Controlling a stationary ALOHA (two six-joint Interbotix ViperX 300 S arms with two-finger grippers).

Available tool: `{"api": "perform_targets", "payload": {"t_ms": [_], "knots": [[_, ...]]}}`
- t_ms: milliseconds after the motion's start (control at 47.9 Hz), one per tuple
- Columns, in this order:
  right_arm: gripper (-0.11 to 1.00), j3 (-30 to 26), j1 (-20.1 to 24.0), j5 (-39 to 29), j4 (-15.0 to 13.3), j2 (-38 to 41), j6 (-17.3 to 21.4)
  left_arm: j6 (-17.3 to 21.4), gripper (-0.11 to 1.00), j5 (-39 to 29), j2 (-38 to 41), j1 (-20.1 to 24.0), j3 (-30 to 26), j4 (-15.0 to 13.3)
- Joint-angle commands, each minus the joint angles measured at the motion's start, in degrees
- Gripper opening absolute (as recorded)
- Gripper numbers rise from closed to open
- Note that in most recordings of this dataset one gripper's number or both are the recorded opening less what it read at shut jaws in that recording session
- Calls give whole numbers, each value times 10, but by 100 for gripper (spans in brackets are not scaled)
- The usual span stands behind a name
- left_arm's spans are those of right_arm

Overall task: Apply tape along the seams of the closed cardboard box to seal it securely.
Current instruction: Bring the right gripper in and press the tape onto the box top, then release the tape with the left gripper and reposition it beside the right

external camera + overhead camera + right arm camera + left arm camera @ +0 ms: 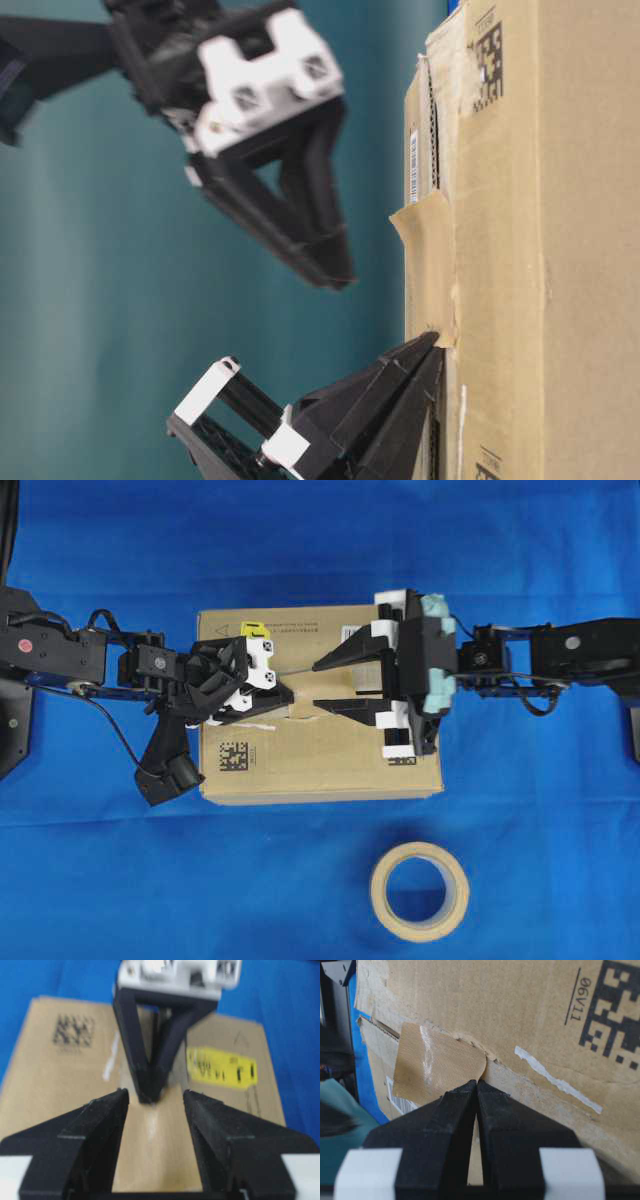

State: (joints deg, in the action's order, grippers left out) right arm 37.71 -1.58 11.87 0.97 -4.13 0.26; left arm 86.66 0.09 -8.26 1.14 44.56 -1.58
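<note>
The brown cardboard box (pixel 330 760) lies flat between both arms. A square tan piece of tape (pixel 437 1065) lies over the seams (pixel 382 1029), the dark line between the top flaps. My left gripper (pixel 477 1081) is shut, and its tips touch the box top at the tape's near corner. In the table-level view one end of the tape (pixel 432 270) lifts slightly off the box. My right gripper (pixel 318 684) is open and hovers just above the box, its fingers straddling the tape (pixel 155 1150). It faces the left gripper (pixel 149 1096) tip to tip.
A beige tape roll (pixel 419 891) lies on the blue cloth in front of the box. The box top carries a yellow sticker (pixel 222 1071), a black data-matrix code (pixel 233 755) and a pale torn strip (pixel 555 1080).
</note>
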Motion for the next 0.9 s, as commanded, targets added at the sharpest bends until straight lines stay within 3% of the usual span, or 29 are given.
{"api": "perform_targets", "payload": {"t_ms": [0, 876], "knots": [[55, -12, -4, 3, 3, 4, 1, -2, 1, 1, -4, 3, -11, 1], [55, 31, -21, -2, 11, 33, 1, -9, 1, -12, -4, 3, -11, 0]]}}
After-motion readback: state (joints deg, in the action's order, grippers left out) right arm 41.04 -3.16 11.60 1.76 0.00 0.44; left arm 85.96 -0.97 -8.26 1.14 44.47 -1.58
